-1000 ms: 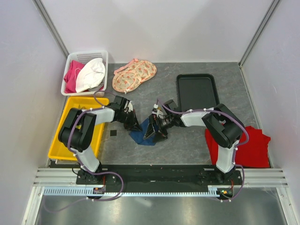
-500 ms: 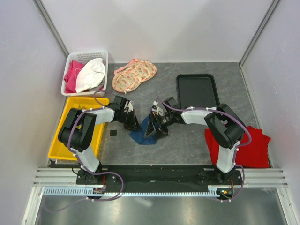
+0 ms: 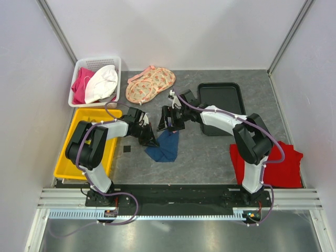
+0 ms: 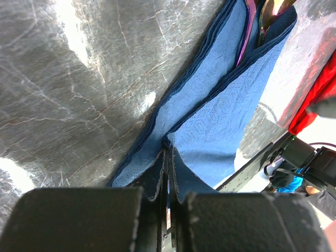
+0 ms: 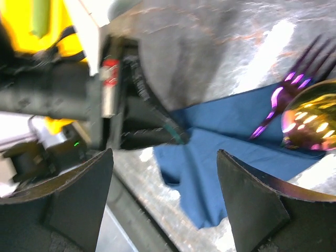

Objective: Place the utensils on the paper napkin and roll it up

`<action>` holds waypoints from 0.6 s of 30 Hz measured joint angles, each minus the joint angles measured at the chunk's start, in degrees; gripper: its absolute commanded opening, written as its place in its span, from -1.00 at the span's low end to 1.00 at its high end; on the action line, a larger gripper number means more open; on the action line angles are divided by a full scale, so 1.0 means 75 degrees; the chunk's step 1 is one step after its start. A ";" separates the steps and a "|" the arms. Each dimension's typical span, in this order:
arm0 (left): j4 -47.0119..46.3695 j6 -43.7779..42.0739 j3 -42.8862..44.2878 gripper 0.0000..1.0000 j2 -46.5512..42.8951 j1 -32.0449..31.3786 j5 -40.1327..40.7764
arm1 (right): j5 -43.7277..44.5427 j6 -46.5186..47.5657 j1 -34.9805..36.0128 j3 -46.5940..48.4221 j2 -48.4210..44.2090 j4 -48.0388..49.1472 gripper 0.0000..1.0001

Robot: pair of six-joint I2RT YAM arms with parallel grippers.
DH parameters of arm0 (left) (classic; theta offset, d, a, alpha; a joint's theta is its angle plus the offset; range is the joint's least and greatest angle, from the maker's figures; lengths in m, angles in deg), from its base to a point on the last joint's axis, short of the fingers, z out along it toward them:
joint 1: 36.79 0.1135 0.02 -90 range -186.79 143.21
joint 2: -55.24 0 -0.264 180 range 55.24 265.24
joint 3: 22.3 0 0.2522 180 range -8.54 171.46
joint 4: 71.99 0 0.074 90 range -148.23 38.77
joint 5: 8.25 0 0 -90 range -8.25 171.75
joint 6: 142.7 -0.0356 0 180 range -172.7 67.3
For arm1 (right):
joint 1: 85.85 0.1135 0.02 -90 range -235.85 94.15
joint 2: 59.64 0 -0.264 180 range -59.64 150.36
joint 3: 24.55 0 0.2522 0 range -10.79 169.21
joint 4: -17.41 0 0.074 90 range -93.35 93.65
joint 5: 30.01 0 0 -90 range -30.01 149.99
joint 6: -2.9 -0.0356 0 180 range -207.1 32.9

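The paper napkin (image 3: 164, 147) lies partly folded over itself at the table's middle. My left gripper (image 3: 151, 140) is shut on its left edge, and the left wrist view shows the jaws (image 4: 169, 155) pinching the blue sheet (image 4: 210, 126). The utensils (image 4: 253, 23) lie at the napkin's far end. In the right wrist view a purple-tinted fork (image 5: 286, 92) and a gold spoon bowl (image 5: 310, 121) rest on the napkin (image 5: 220, 142). My right gripper (image 3: 170, 119) hovers over the napkin's far end, open, with nothing between its fingers (image 5: 79, 202).
A black tray (image 3: 220, 102) sits at the back right and a red cloth (image 3: 286, 163) at the front right. On the left are a yellow bin (image 3: 86, 144) and a white basket (image 3: 94, 81) of cloths. Peach floral fabric (image 3: 149, 84) lies at the back. A small black square (image 3: 126, 150) lies by the bin.
My right gripper has lifted off the napkin and drawn back towards the floral fabric, uncovering the folded sheet. The left gripper keeps its pinch in the same place.
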 measured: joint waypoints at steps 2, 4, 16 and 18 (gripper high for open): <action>-0.0003 0.0000 0.0000 -0.96 0.0000 0.0000 0.0000 | 0.0341 0.0082 0.0076 0.0163 0.0166 -0.0143 0.72; -0.0006 0.0000 0.0000 -0.96 0.0000 0.0000 0.0000 | 0.0600 0.0143 0.0157 0.0242 0.0303 -0.0274 0.73; -0.0023 0.0000 0.0000 -0.96 0.0006 0.0000 -0.0009 | 0.0883 0.0201 0.0280 0.0245 0.0845 -0.0551 0.73; -0.0026 0.0000 -0.0003 -0.96 0.0006 0.0000 -0.0009 | 0.0868 0.0195 0.0283 0.0245 0.0845 -0.0539 0.74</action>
